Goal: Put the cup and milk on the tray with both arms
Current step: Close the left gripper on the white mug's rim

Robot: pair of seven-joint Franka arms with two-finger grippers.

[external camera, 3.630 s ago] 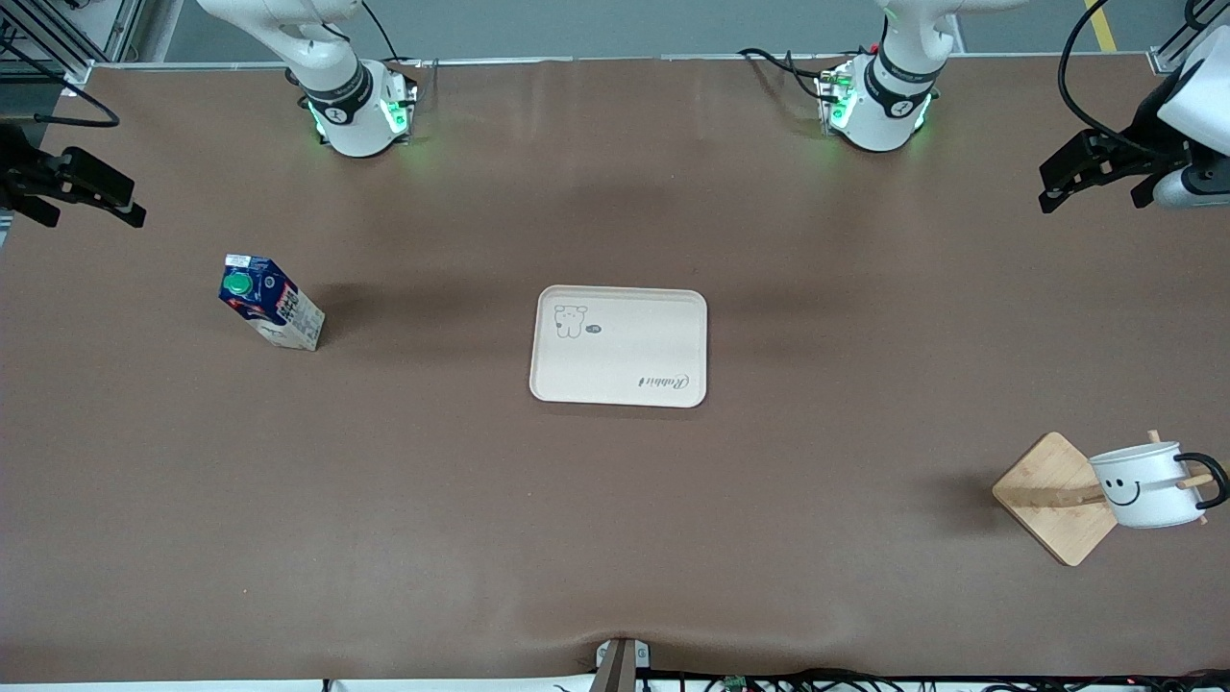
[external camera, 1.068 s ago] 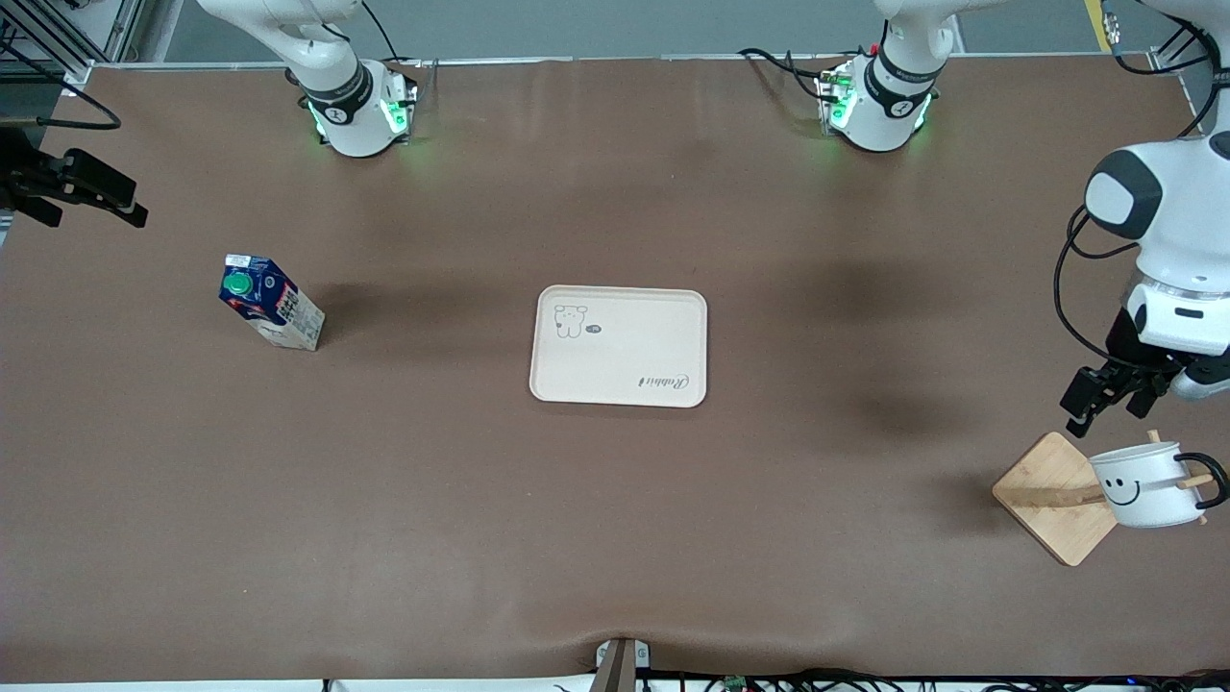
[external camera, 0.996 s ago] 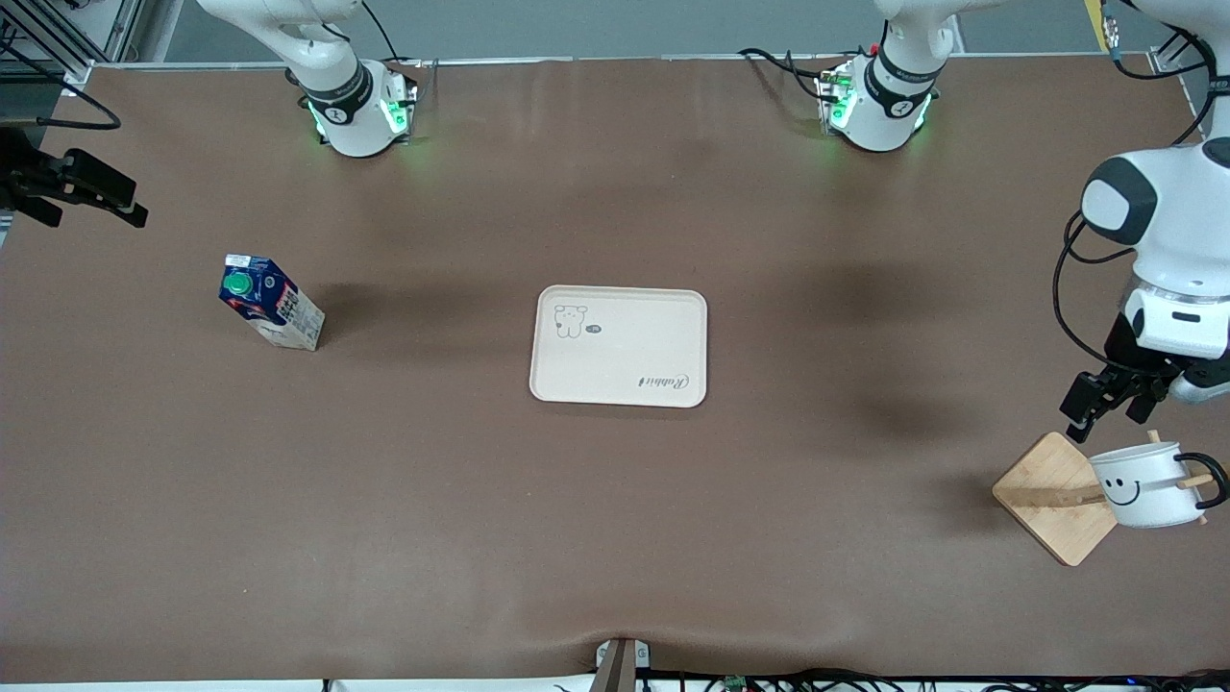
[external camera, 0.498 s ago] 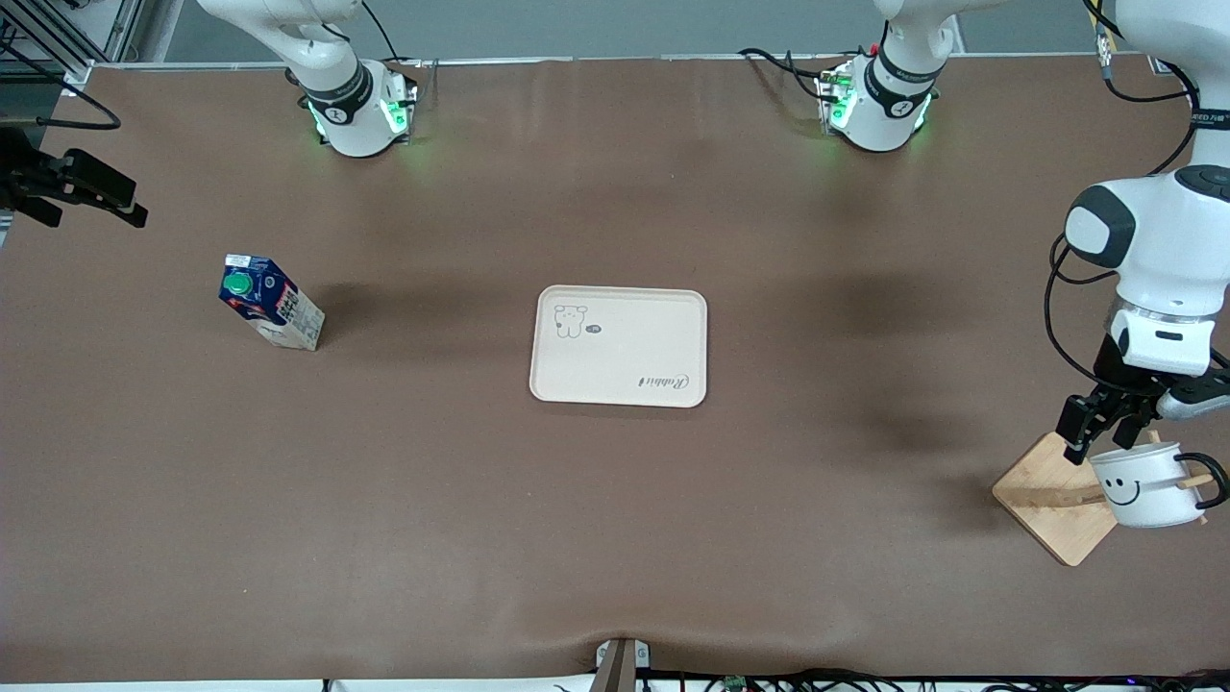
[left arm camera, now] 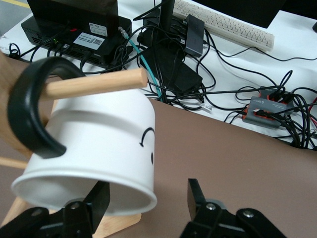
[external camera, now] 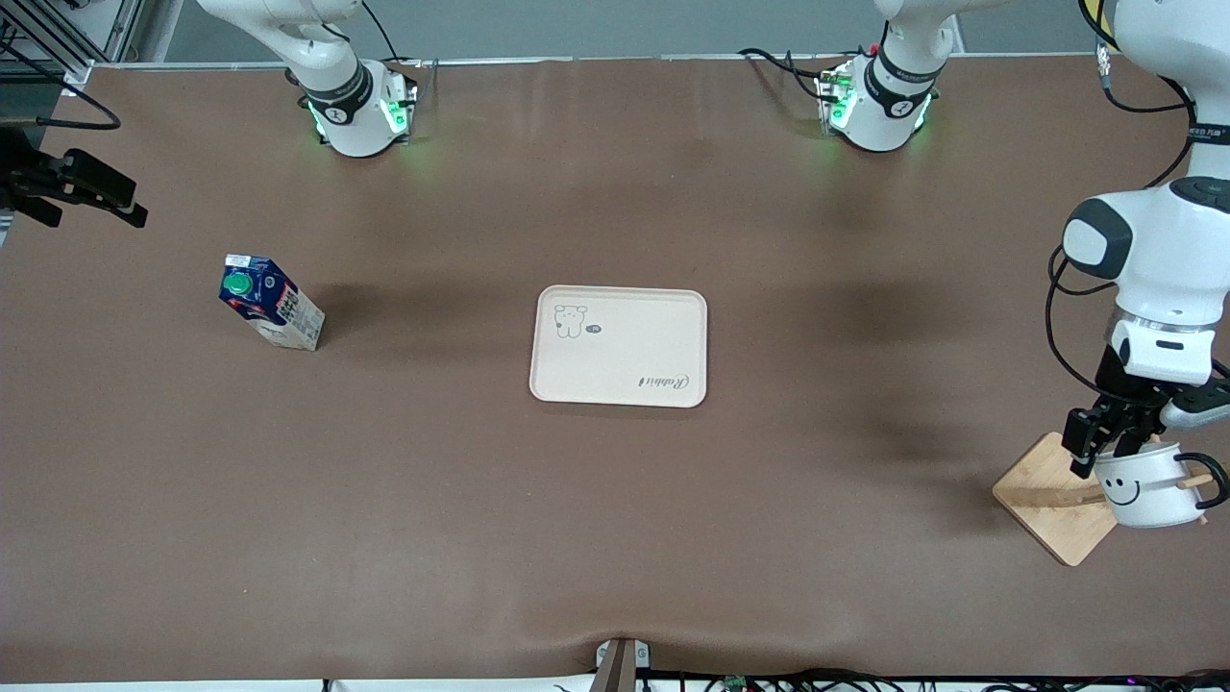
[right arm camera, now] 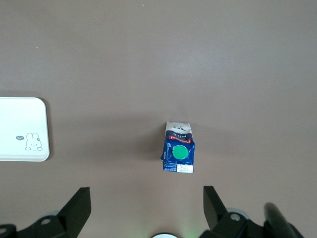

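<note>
The cup point(external camera: 1148, 485) hangs tilted on a wooden peg point(left arm camera: 94, 85) of a bamboo rack point(external camera: 1047, 495) at the left arm's end of the table. My left gripper point(external camera: 1100, 452) is open at the cup's rim. In the left wrist view the left gripper point(left arm camera: 148, 203) has one finger at the cup's point(left arm camera: 99, 144) mouth and one outside its wall. The milk point(external camera: 269, 303) stands at the right arm's end. My right gripper point(external camera: 130, 207) waits high up, open and empty; the right wrist view shows the milk point(right arm camera: 179, 151) below the right gripper point(right arm camera: 146, 203). The tray point(external camera: 620, 346) lies mid-table, bare.
The rack's base point(left arm camera: 116, 223) sits near the table edge. Off that edge lie a keyboard point(left arm camera: 223, 22), black boxes point(left arm camera: 74, 27) and tangled cables point(left arm camera: 267, 106). A corner of the tray point(right arm camera: 22, 129) shows in the right wrist view.
My left arm has come down and toward the front camera, bringing its open gripper to the cup's rim. The right arm, milk, cup and tray have not moved.
</note>
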